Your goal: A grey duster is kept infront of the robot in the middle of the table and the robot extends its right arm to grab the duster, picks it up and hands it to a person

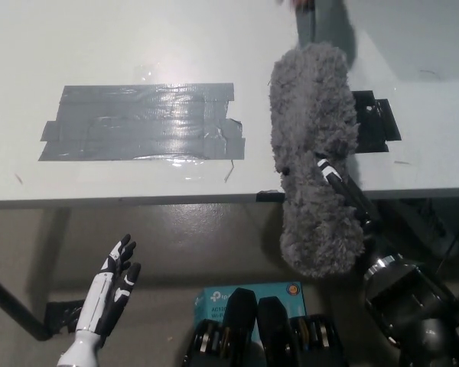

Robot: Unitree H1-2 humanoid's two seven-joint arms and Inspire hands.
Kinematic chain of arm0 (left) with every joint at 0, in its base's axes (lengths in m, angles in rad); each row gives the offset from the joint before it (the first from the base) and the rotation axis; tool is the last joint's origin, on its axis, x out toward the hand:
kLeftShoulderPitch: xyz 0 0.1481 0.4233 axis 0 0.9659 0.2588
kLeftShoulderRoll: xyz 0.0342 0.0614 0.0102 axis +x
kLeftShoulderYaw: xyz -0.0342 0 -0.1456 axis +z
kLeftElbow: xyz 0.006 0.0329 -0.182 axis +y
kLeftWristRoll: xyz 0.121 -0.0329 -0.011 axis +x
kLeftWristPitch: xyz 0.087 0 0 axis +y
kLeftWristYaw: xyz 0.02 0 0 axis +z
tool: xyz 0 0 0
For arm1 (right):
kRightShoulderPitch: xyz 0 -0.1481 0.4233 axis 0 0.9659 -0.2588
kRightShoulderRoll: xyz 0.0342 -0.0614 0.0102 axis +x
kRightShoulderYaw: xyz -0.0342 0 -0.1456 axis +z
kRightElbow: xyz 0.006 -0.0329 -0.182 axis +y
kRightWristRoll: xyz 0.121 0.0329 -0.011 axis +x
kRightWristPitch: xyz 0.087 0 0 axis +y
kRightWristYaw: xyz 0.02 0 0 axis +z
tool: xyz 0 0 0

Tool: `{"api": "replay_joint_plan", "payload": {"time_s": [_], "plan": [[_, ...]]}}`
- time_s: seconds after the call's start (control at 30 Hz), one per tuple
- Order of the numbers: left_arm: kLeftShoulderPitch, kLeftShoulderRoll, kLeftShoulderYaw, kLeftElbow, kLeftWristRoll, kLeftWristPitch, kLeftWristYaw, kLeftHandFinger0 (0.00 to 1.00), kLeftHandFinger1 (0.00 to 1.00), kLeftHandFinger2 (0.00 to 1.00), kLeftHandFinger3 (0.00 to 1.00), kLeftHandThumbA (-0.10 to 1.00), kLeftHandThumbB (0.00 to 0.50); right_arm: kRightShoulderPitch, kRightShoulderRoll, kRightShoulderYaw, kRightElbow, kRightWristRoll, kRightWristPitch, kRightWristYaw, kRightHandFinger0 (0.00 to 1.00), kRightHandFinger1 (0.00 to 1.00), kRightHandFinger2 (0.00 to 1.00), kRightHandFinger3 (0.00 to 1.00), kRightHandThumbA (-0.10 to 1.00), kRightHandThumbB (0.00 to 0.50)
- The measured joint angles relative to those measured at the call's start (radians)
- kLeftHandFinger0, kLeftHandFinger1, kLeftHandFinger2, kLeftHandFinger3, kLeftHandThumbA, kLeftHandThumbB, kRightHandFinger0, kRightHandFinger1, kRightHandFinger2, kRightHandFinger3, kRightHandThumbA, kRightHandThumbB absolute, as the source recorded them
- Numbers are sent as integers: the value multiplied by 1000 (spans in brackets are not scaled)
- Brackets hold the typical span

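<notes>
Black and strong, my right robot hand (344, 195) is wrapped around the fluffy grey duster with the long fuzzy head (315, 145), and most of the robot hand is buried in the fluff, so only a few dark fingers (330, 174) peek out. The duster is up in the air, over the front edge of the white bench (138, 46), with its thin grey handle (306, 19) pointing away from me toward the top of the view, where it runs out of sight. I think the job now is to pass it to a person, but I cannot see anyone clearly up there. To do this well, I should hold tight on the soft part, because fluff can slip, and reach out slowly with the handle end first. I should not let go until someone has it. My white left robot hand (113, 283) rests low beside me, fingers spread, holding nothing.
</notes>
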Motion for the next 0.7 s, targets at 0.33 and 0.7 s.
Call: {"api": "replay_joint_plan", "payload": {"time_s": [0.33,0.7], "plan": [[-4,5,0,-8,13,0,0,1000,1000,1000,1000,919,232,-5,0,42,-41,166,7,-90,0,412,799,1000,-100,77],[-20,12,0,-9,18,0,1,1000,1000,1000,1000,918,234,-33,-40,93,-52,222,10,-110,1000,1000,1000,1000,654,244]]}}
